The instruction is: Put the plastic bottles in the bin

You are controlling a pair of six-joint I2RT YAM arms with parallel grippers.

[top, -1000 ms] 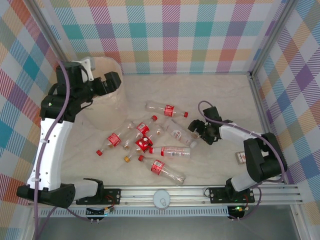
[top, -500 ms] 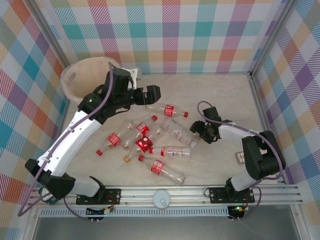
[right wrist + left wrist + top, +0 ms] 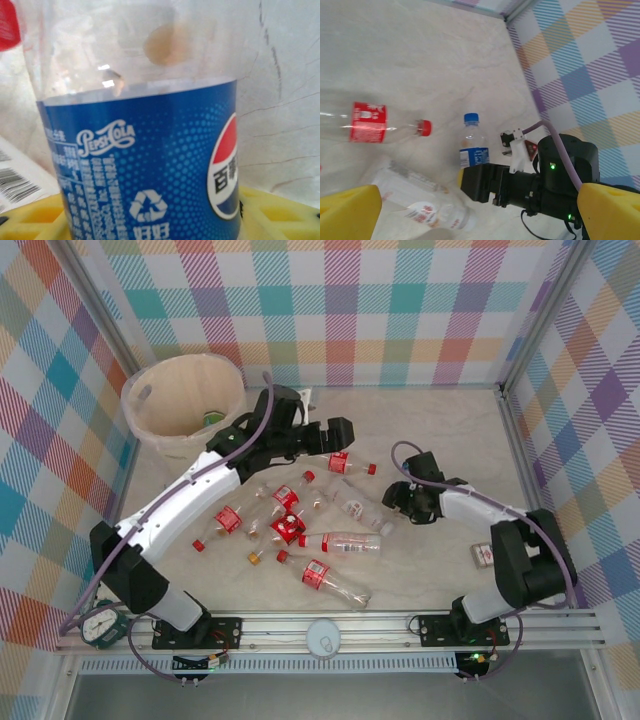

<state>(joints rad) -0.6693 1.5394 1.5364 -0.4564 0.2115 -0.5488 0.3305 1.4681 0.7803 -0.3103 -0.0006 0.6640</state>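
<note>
Top external view: my left hand (image 3: 337,435) hangs wide open above the bottles (image 3: 318,573) scattered on the desk (image 3: 440,430), still too high to pick one; my right hand (image 3: 397,498) straddles the blue-labelled bottle (image 3: 150,165) lying on its side, grip I cannot tell; the bin (image 3: 150,392) waits well apart.

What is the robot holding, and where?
The right gripper has its jaws around the blue-labelled bottle near its base; grip uncertain. The left gripper holds nothing.

- Blue-labelled bottle (image 3: 145,165): you can read "PepsiCola" in white script.
- Same label: Pepsi globe (image 3: 226,165) with "百"; recycling sign (image 3: 148,206) above "好好".
- Barcode (image 3: 17,185) on a white label; you cannot read its digits.
</note>
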